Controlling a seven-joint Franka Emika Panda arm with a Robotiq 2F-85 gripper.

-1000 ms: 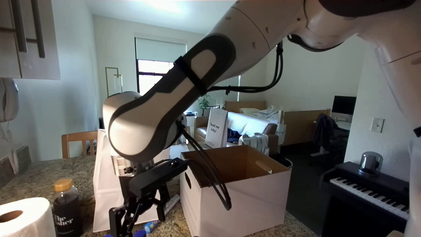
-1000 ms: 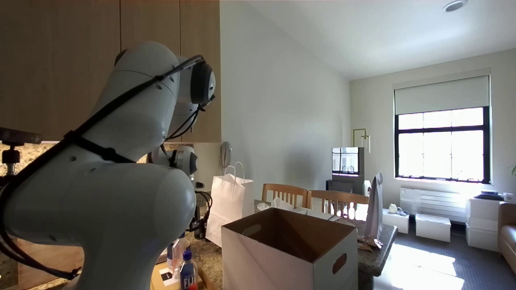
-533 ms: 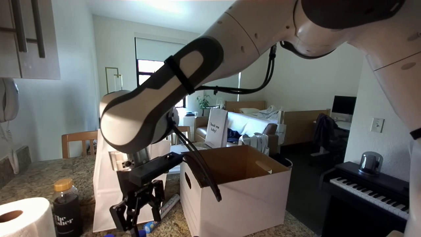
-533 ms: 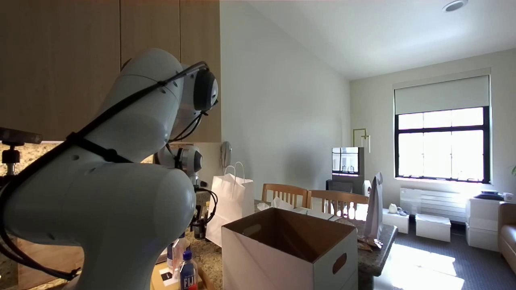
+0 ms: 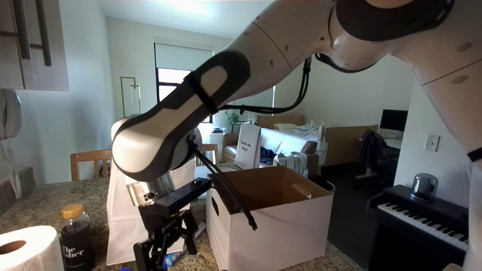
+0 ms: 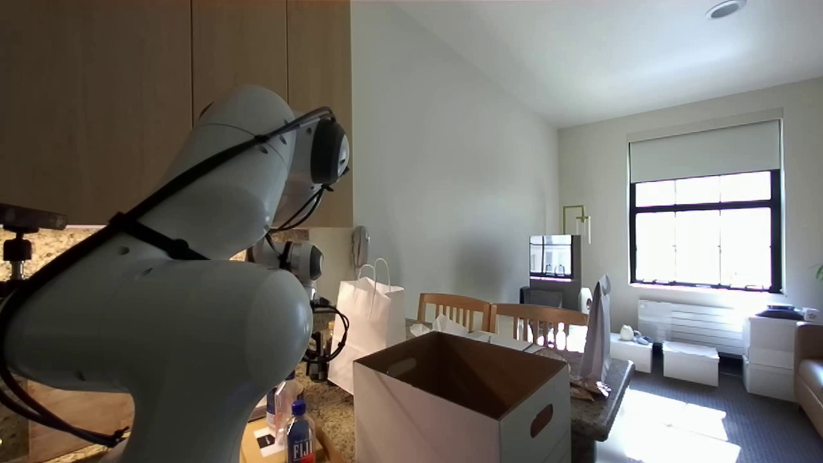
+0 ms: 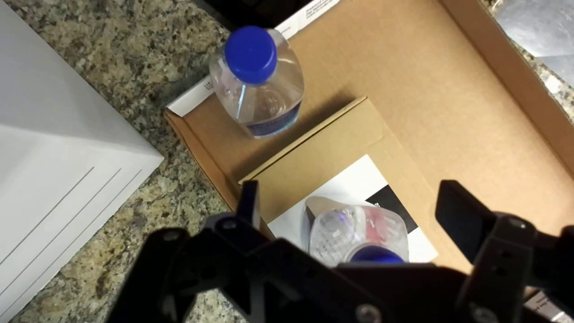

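Observation:
My gripper is open, with its two black fingers spread on either side of a clear bottle with a blue cap. The bottle's cap is partly hidden behind the gripper body. No contact between fingers and bottle shows. The bottle is over a small brown box with a white and black label, inside a shallow cardboard tray. A second blue-capped bottle stands at the tray's edge. In an exterior view the gripper points down beside a white paper bag. Two bottles, one labelled FIJI, show in an exterior view.
A tall white open box stands beside the tray and also shows in the wrist view. A dark bottle and a paper roll stand on the granite counter. A blue-and-white tube lies near the bag.
The arm has swung a little and come lower, and the wrist has tilted. The gripper has shifted slightly in an exterior view and stays open. The box, bag and bottles have not visibly moved.

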